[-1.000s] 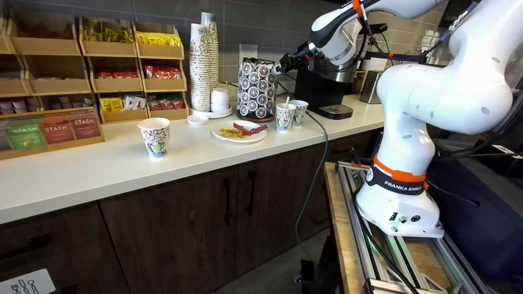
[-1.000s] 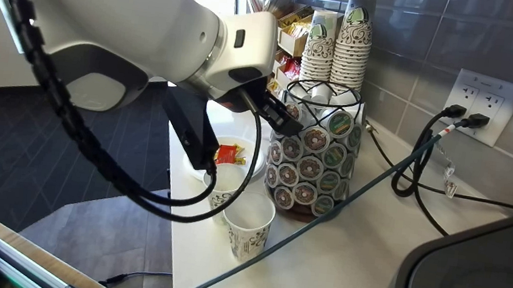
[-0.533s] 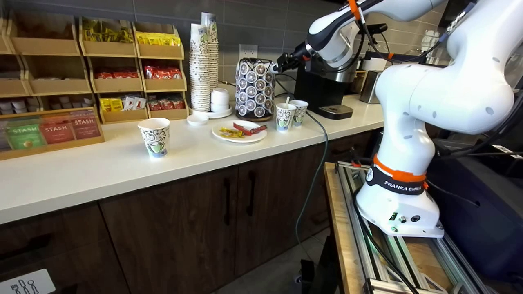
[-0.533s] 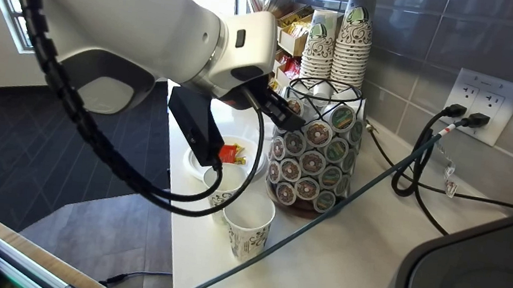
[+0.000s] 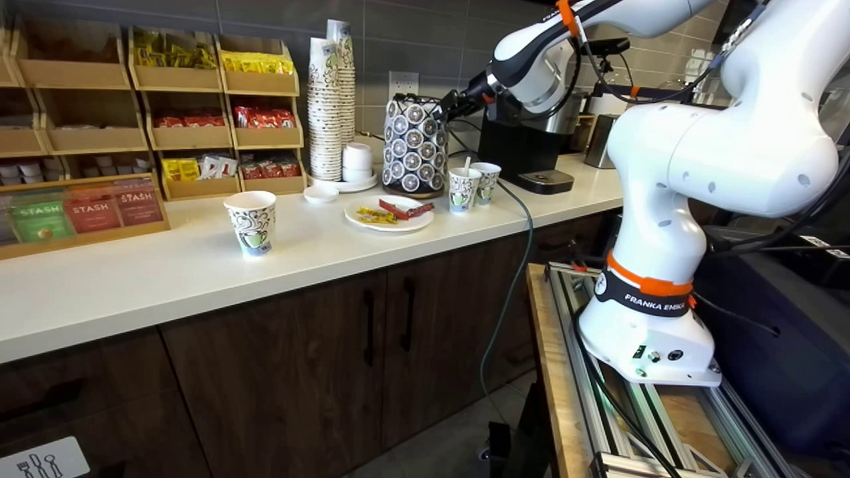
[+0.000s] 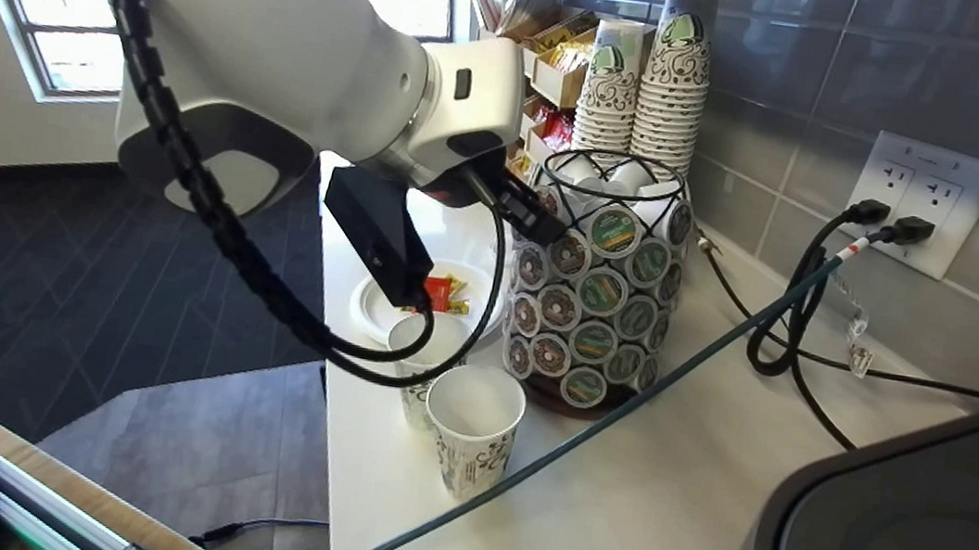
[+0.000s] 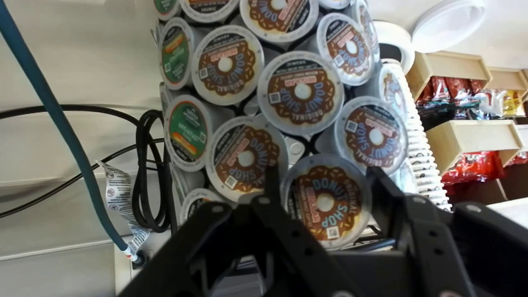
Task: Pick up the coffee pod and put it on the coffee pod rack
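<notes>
1. The gripper (image 7: 324, 176) has its fingers close against opposite sides of the Donut Shop coffee pod (image 7: 326, 204); they appear to pinch it at the lid's edge; the pod sits between them at the upper part of the wire coffee pod rack (image 6: 545, 388), lid towards the wrist camera.
2. Whether the pod is seated cannot be told, since its lid hides the slot behind; if it is let go only half in, it may tip out and drop onto the counter (image 6: 606, 542) or into the near paper cup (image 6: 474, 460).
3. An off-centre push could catch the pod on the rack's wire, or turn or slide the whole rack and spoil the alignment.
4. Spreading the fingers looks like tight work; neighbouring Donut Shop pods (image 7: 246, 159) lie just beside them on left and right; a finger swinging wide could lever one loose.
5. In an exterior view the black arm cable (image 6: 220, 228) loops in front of the far paper cup (image 6: 450, 334); contact cannot be judged; a careless retreat could sweep that cup over.
6. The pod's lid shows a round, pale rim about a brown doughnut print; blue and pink lettering circles a light centre; a dark patch lies at the left, a small white code square near the rim; its body is hidden.
</notes>
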`<act>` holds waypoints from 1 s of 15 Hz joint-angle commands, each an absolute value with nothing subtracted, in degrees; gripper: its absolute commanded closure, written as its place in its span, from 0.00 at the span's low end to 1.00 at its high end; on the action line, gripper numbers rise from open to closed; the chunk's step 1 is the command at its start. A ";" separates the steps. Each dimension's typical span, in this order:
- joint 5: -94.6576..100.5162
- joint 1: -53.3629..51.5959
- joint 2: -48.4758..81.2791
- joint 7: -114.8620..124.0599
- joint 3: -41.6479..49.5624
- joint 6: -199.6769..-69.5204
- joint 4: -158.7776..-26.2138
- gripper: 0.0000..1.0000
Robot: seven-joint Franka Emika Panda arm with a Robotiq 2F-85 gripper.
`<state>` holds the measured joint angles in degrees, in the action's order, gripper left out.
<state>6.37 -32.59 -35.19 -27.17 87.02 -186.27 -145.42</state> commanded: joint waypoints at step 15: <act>8.73 -29.97 -35.26 -26.94 85.83 -171.44 -144.50 0.01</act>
<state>8.02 -31.31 -35.16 -27.17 86.62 -175.22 -145.26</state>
